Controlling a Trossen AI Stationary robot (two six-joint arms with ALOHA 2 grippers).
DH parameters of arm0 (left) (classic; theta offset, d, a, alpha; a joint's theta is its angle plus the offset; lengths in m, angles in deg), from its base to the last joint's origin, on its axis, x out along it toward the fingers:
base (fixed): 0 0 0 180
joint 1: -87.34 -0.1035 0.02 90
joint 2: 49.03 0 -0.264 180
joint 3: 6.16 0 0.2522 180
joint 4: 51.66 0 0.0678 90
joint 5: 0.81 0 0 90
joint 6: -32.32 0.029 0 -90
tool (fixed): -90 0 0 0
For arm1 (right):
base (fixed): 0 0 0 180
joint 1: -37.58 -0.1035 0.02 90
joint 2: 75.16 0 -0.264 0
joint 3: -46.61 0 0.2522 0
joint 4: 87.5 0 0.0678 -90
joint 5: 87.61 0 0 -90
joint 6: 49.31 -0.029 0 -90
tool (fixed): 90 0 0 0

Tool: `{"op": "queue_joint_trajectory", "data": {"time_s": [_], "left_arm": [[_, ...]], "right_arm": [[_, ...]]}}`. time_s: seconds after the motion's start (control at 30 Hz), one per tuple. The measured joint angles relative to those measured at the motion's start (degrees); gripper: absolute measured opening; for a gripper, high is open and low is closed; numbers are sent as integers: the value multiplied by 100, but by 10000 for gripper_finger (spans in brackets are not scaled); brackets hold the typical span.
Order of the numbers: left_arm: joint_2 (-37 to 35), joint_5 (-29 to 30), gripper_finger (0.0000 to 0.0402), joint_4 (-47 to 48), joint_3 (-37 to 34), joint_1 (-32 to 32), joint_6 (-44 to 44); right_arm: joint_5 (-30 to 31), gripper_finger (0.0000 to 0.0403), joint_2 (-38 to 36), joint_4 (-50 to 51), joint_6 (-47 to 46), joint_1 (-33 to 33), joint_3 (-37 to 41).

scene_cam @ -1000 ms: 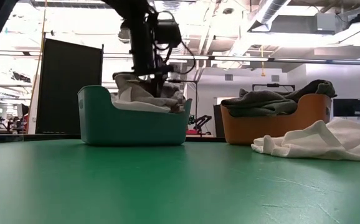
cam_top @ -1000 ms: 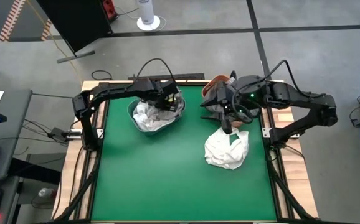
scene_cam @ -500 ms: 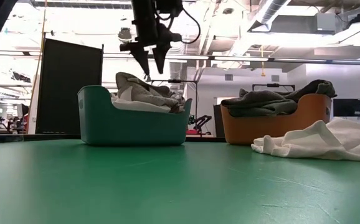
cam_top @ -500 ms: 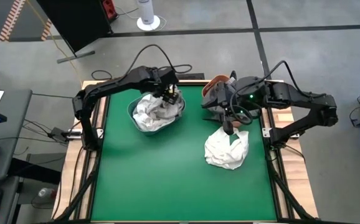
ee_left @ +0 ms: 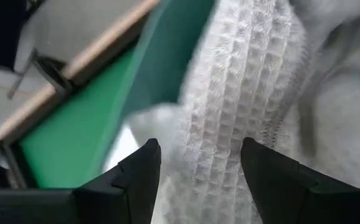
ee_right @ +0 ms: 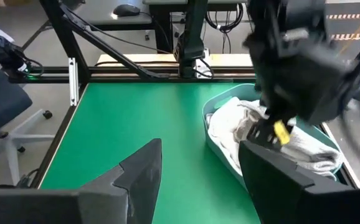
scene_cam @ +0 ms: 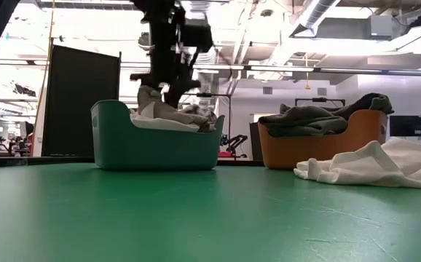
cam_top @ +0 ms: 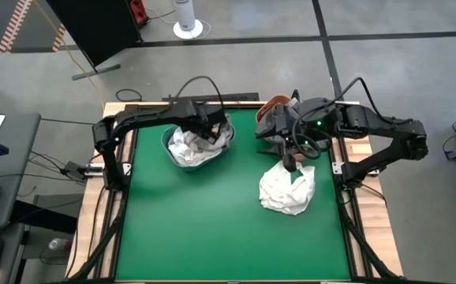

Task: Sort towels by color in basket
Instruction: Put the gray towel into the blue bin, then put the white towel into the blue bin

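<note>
The left tool (cam_top: 205, 128) hangs spread and empty over the teal basket (cam_top: 167, 143) at ten o'clock on the bench (cam_top: 196, 229). It should lift straight clear (pale towels (ee_left: 242, 93) could snag). The right tool (cam_top: 289, 162), open and empty, hovers above the white towel (cam_top: 288, 190) at three o'clock.

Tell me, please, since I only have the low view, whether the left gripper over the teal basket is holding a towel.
Observer: No. The left wrist view shows the left gripper open and empty above a white waffle-weave towel.
Operator: Thank you. Where is the right gripper?
Observer: In the high view the right gripper hangs open by the orange basket, above the white towel on the table.
Operator: Is that towel inside a basket?
Observer: No, it lies loose on the green table.
</note>
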Motion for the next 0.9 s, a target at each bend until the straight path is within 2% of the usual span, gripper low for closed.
{"op": "queue_joint_trajectory", "data": {"time_s": [0.2,0.37,0.5,0.67,0.9], "left_arm": [[2,-660,212,-961,-1373,-7,-434],[-27,-698,212,-990,-1591,0,-721],[-39,-683,212,-674,-1155,0,-410],[-50,-643,212,354,-105,-30,213],[-57,-824,212,957,1280,-36,711]], "right_arm": [[-2,240,0,0,-102,-26,0],[0,240,0,4,-153,-49,0],[-9,240,0,14,-149,-58,0],[-9,240,0,245,-120,6,0],[-7,240,43,1463,130,73,104]]}}
